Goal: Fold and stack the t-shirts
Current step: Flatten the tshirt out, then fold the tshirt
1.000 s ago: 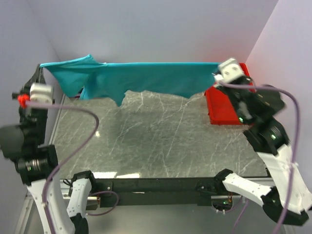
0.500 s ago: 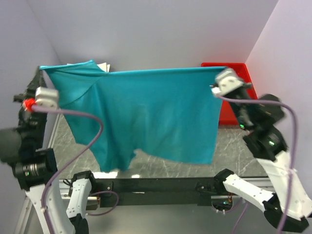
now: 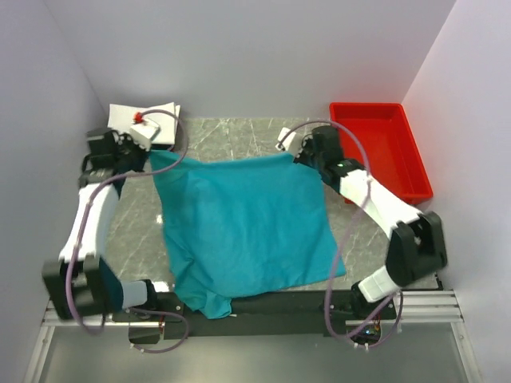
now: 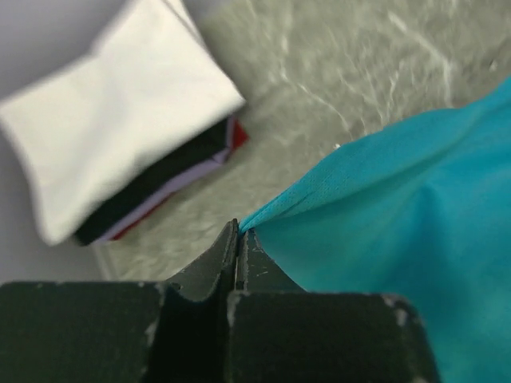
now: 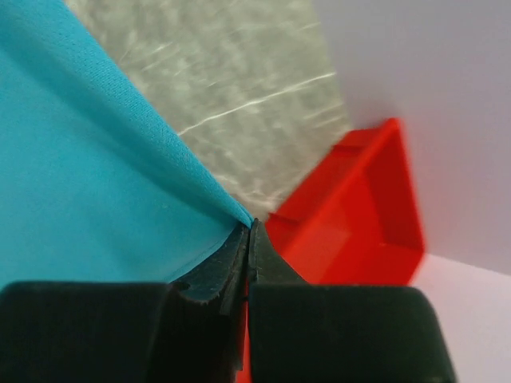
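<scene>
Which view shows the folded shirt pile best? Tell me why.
The left wrist view: the pile fills the upper left, with a white shirt on top and dark and red layers at its edge. The top view shows only its white top, partly hidden by the left arm. The right wrist view misses it.

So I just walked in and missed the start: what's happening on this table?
Both arms hold one teal t-shirt spread out above the table. The left gripper and right gripper each pinch a far corner; its near edge hangs over the table's front. A folded stack, white on top, sits far left.
</scene>
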`<state>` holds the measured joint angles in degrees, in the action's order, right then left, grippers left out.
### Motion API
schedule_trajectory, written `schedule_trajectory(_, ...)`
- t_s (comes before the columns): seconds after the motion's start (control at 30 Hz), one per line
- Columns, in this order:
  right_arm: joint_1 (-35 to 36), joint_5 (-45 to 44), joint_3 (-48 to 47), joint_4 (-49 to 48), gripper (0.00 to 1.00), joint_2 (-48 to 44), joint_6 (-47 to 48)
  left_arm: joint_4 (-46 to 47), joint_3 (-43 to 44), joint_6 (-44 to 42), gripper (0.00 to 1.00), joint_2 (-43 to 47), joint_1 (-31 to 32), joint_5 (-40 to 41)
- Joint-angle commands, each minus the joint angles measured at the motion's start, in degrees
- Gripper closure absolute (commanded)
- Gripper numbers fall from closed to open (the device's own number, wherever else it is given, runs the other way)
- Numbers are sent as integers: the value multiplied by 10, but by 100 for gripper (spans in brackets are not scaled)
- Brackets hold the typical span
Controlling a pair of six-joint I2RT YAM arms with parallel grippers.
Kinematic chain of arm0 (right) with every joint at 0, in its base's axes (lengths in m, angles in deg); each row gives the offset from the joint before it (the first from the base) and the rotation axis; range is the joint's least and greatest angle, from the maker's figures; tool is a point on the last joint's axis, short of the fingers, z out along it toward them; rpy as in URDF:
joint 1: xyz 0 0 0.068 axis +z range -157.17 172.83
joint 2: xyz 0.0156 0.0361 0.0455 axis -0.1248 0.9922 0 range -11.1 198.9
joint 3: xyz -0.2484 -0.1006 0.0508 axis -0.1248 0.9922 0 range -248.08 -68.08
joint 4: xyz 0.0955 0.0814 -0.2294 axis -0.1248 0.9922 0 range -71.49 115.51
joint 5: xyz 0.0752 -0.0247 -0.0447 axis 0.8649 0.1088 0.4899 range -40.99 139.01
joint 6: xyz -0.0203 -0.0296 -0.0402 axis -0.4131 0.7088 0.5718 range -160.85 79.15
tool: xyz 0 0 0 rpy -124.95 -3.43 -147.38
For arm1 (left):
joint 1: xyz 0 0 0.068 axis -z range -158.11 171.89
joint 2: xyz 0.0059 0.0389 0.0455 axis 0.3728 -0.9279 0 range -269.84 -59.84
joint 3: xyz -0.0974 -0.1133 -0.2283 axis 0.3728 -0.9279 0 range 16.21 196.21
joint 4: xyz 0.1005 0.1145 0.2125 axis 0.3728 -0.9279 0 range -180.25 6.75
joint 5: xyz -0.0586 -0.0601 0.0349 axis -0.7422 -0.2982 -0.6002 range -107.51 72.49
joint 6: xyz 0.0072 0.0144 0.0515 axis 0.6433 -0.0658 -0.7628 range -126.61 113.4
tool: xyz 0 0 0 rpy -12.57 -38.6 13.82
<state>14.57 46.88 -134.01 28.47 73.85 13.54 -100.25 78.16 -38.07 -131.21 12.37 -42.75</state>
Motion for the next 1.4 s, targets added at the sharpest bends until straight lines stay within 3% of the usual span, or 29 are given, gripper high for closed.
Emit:
schedule_trajectory(0.0,-13,2,-29,-60,100,69,7,55,41,-7,99,-97,30,26)
schedule_trajectory(0.23,-44,-28,-161,-52,100,253,10,50,197,40,99,-332,45,37)
schedule_trajectory(0.33,-51,-22,-193,-32,100,286,12,20,266,47,99,-389,57,55)
schedule_trajectory(0.5,-59,-2,-233,0,100,318,10,-25,301,68,99,-424,65,75)
schedule_trajectory(0.7,-74,42,-231,48,100,296,15,-78,239,61,99,-345,73,65)
schedule_trajectory(0.93,-89,99,-195,119,100,237,30,-168,99,26,99,-174,115,73)
schedule_trajectory(1.1,-95,113,-151,151,100,198,55,-215,40,67,99,-88,140,94)
schedule_trajectory(1.37,-101,115,-104,168,100,190,85,-291,-21,88,99,-65,163,113)
